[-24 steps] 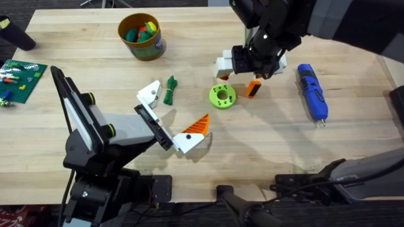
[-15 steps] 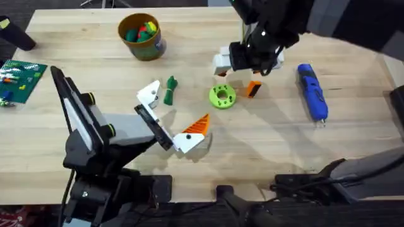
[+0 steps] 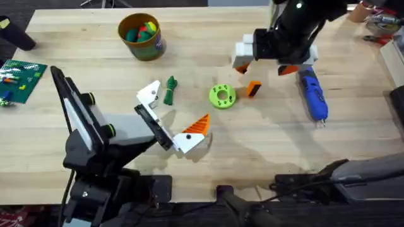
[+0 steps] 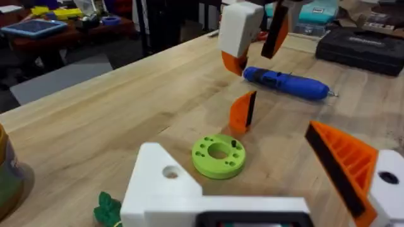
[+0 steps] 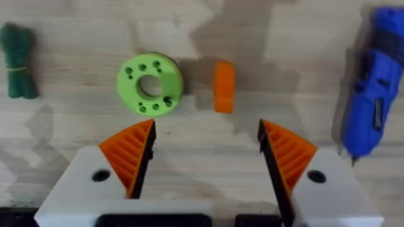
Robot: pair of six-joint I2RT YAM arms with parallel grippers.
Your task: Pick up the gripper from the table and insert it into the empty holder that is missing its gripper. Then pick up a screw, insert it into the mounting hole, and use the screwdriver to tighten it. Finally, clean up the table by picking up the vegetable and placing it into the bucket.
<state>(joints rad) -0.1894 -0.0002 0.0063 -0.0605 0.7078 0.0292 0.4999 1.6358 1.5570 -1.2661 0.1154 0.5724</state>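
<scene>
The loose orange gripper (image 3: 252,89) (image 5: 223,85) (image 4: 243,111) lies on the table (image 3: 95,50) beside a lime green disc (image 3: 222,96). My right gripper (image 3: 265,62) (image 5: 207,157) hovers open high above the table, holding nothing. My left gripper (image 3: 172,113) is open near the table's middle. One side of it is the bare white holder (image 3: 149,94) (image 4: 167,183); the other carries an orange pad. The dark green vegetable (image 3: 170,90) lies by the holder. The blue screwdriver (image 3: 312,91) rests at the right and the bucket (image 3: 141,36) stands at the back. I cannot make out a screw.
Dark specks sit in the disc's (image 5: 149,84) holes. A green brick plate (image 3: 19,75) and a black object (image 3: 16,34) lie at the far left. The bucket holds coloured toys. Bare wood spans the front right of the table.
My right gripper has shifted right and toward the back, away from the disc; it is still open. The loose orange gripper and the left arm have not moved.
</scene>
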